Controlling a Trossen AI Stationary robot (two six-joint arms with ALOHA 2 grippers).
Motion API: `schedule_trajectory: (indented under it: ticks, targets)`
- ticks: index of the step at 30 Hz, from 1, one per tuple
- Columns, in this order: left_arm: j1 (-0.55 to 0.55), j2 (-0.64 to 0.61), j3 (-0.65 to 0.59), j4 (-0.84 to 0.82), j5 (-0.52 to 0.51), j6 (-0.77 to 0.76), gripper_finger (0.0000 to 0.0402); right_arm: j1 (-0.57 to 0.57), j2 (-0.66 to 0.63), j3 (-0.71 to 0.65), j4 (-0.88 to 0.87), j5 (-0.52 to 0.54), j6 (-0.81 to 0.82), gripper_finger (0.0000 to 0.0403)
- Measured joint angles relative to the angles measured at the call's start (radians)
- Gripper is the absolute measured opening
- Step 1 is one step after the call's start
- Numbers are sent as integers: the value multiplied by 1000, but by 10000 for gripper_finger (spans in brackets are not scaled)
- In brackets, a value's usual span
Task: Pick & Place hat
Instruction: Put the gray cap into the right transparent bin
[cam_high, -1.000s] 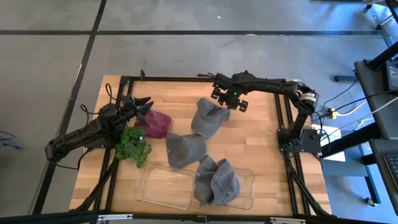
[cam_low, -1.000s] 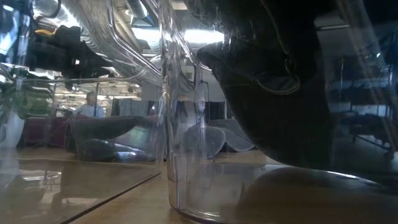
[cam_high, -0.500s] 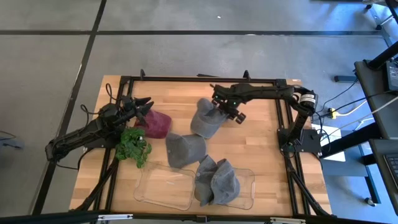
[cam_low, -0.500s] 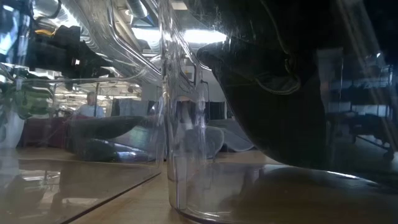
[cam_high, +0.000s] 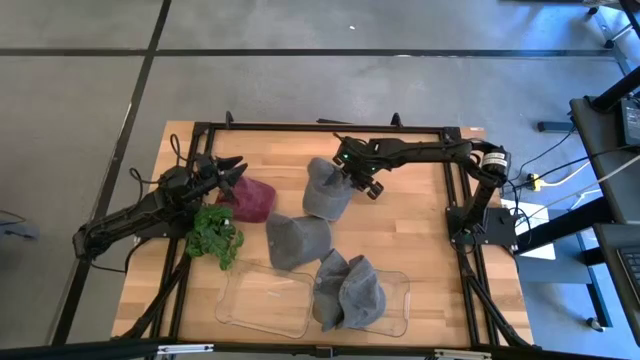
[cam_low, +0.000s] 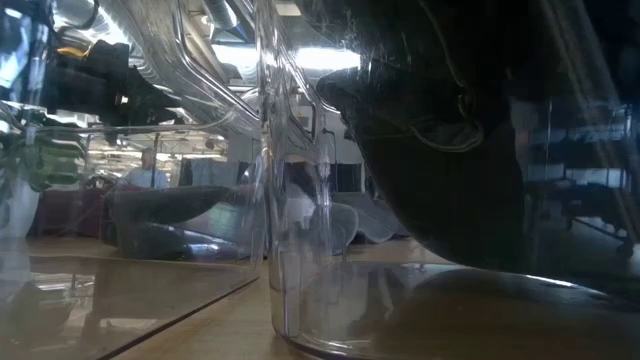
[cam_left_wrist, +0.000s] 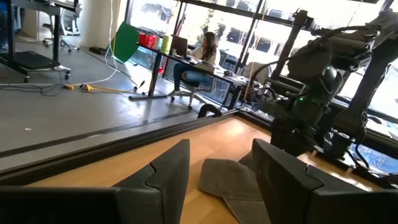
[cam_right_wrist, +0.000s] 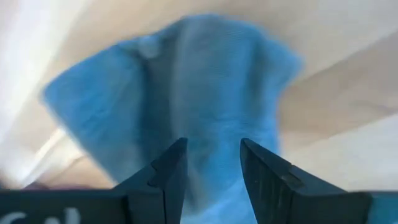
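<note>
Several grey hats are in the high view. The farthest one (cam_high: 322, 190) lies flat near the table's middle; it fills the right wrist view (cam_right_wrist: 186, 106). My right gripper (cam_high: 352, 173) is open and stands over that hat's right far edge, its fingers (cam_right_wrist: 171, 177) pointing down at the cloth; whether they touch it I cannot tell. Another grey hat (cam_high: 295, 240) lies nearer. Two more (cam_high: 350, 290) sit in the right clear tray. My left gripper (cam_high: 232, 170) waits open at the table's left, beside a maroon hat (cam_high: 252, 200).
Two clear trays stand at the near edge, the left one (cam_high: 262, 300) and the right one (cam_high: 400, 300), whose walls (cam_low: 290, 200) fill the low view. A green leafy bunch (cam_high: 215, 235) lies beside the left arm. A person (cam_left_wrist: 202, 56) sits in the room behind.
My right gripper has moved toward the table's left and slightly toward the near edge, from beside the far grey hat to over its right far edge. The left arm has kept still.
</note>
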Motion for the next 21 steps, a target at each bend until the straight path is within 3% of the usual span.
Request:
schedule_trajectory:
  ticks: [7, 18, 21]
  targets:
    - [0, 0, 0, 0, 0, 0, 169, -1, 9, 0, 70, 87, -40, 148]
    - [0, 11, 0, 0, 0, 0, 169, -5, 75, 0, 41, 99, 1, 148]
    - [0, 20, 0, -1, 0, -1, 169, -12, 90, 0, 23, 100, -61, 148]
